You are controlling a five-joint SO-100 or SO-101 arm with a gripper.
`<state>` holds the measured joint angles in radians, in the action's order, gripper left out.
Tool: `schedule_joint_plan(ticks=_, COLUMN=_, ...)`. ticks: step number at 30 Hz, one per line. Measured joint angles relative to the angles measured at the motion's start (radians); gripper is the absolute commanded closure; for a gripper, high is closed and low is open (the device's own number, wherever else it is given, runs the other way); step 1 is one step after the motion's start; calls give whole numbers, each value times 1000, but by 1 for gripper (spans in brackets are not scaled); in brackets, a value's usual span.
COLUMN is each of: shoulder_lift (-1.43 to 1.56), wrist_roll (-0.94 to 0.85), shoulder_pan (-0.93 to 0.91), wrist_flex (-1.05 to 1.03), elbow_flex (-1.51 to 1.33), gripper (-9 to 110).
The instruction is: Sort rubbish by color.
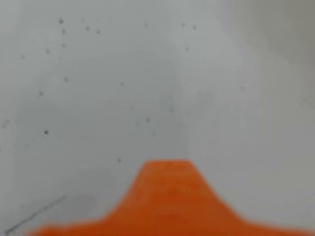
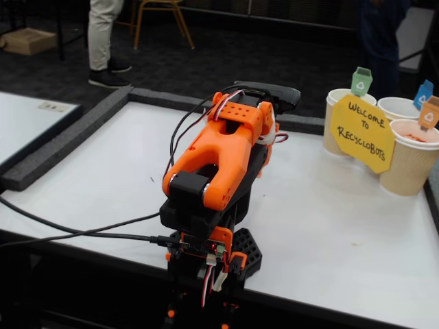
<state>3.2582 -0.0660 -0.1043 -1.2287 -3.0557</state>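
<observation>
Orange arm (image 2: 219, 161) folded on white table (image 2: 329, 226) — three paper cups (image 2: 401, 147) behind yellow sign (image 2: 362, 131)

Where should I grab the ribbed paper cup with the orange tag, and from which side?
Probably its ribbed wall below the rim, from the near side in the fixed view: the cup stands upright, the yellow sign covers its left, and other cups crowd behind.

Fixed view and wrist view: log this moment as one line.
arm: folded over base | tool: jaw state unclear, nothing seen held | cups: far right, fixed view | rubbish: none visible | table: white
</observation>
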Motion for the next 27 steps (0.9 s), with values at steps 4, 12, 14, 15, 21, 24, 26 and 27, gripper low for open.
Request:
schedule_joint_plan(ticks=4, shoulder_lift=0, wrist_roll=2, shoulder_pan=18, wrist_flex=0, elbow_flex=0, gripper=101)
schedule_joint_plan(ticks=12, shoulder_lift=0, wrist_roll=26, shoulder_pan=23, wrist_flex=0, elbow_flex=0, gripper=101)
schedule_joint_plan(ticks=14, shoulder_lift=0, wrist_roll=29, shoulder_pan=23, wrist_flex=0, elbow_flex=0, gripper=101)
schedule_joint_plan(ticks=15, shoulder_lift=0, wrist_roll=29, shoulder_pan=23, wrist_flex=0, elbow_flex=0, gripper=101)
schedule_joint_plan(ticks=21, shoulder_lift=0, wrist_roll=29, shoulder_pan=23, wrist_flex=0, elbow_flex=0, gripper=101)
schedule_joint_plan(ticks=24, shoulder_lift=0, wrist_roll=29, shoulder_pan=23, wrist_flex=0, elbow_flex=0, gripper=101)
schedule_joint_plan(ticks=26, shoulder_lift=0, wrist_roll=29, shoulder_pan=23, wrist_flex=0, elbow_flex=0, gripper=101)
schedule_joint_plan(ticks=27, shoulder_lift=0, wrist_roll=29, shoulder_pan=23, wrist_flex=0, elbow_flex=0, gripper=101)
